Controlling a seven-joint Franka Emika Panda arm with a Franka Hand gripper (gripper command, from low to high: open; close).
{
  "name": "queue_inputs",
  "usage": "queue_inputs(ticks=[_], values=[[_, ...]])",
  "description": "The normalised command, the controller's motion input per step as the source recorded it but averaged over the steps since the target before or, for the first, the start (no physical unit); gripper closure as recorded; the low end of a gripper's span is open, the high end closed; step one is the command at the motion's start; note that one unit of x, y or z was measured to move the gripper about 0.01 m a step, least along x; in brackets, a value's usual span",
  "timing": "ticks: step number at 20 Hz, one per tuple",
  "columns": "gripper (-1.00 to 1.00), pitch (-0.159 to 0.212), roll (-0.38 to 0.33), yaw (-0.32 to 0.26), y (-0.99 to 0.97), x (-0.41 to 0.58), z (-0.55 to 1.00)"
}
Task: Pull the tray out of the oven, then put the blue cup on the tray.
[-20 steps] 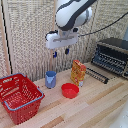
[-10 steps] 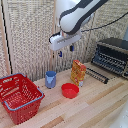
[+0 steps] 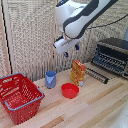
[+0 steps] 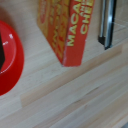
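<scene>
The black oven (image 3: 113, 56) stands at the exterior view's right. Its open glass door, with a bar handle along the edge, sticks out low in front of it, reaching toward an orange carton (image 3: 78, 73). The blue cup (image 3: 50, 79) stands upright on the wooden table, left of the carton. My gripper (image 3: 71, 51) hangs open and empty high above the stretch between cup and carton, touching nothing. The wrist view shows the carton (image 4: 65, 25) standing upright, a dark bar of the oven door and a dark fingertip at the left edge.
A red bowl (image 3: 70, 90) sits in front of the carton and cup, and also shows in the wrist view (image 4: 7, 55). A red mesh basket (image 3: 19, 97) stands at the exterior view's left. A slatted wall runs behind the table.
The arm has swung toward the exterior view's right and the gripper has drifted slightly right. The objects on the table have not moved.
</scene>
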Motion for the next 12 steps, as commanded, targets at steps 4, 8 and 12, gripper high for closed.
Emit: queue_inputs(ticks=[4, 8, 12], values=[[-1.0, 0.0, -0.325, 0.081, -0.37, 0.0, 0.0], [-1.0, 0.0, -0.295, 0.076, -0.47, -0.017, 0.0], [-1.0, 0.0, -0.236, 0.053, -0.66, -0.004, 0.0]])
